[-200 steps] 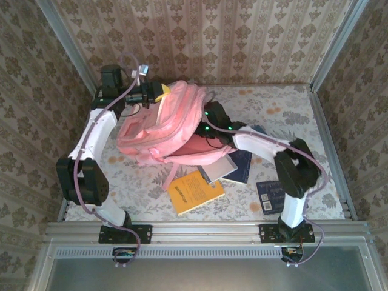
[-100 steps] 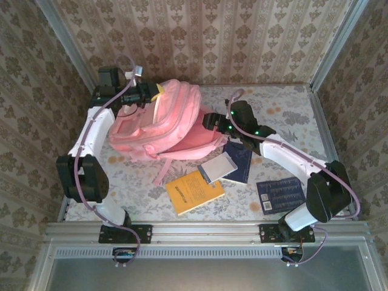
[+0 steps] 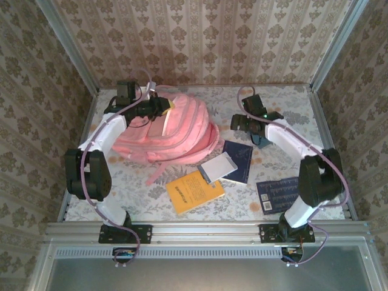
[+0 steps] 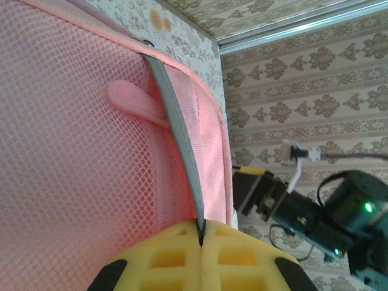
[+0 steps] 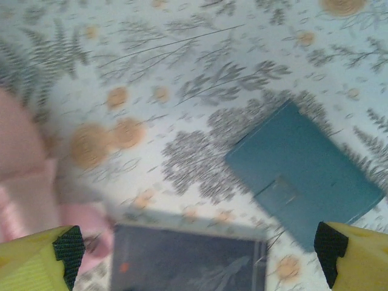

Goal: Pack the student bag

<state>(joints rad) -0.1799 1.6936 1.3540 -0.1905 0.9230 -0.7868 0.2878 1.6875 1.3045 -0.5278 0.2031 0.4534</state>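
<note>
The student bag point(image 3: 173, 130), a big pink backpack, lies slumped on the floral table at the back left. My left gripper point(image 3: 162, 105) is shut on its upper edge. In the left wrist view the yellow fingers point(image 4: 242, 260) meet at the gripper tip point(image 4: 200, 233) on a grey band point(image 4: 176, 139) that runs beside pink mesh point(image 4: 73, 151). My right gripper point(image 3: 242, 126) hangs open to the right of the bag, holding nothing. Its wrist view shows the gripper point(image 5: 197, 260) over a dark navy book point(image 5: 188, 260), with a teal case point(image 5: 303, 182) beyond and the bag's edge point(image 5: 24, 182) at left.
In front of the bag lie a yellow book point(image 3: 194, 191), a grey booklet point(image 3: 217, 168) and a navy book point(image 3: 239, 159). A second navy book point(image 3: 279, 194) sits by the right arm's base. The teal case point(image 3: 262, 140) lies under the right forearm. Walls close the back and sides.
The right gripper has pulled away from the bag to the right. The left gripper has come down with the bag's edge, and the bag has sunk flatter onto the table.
</note>
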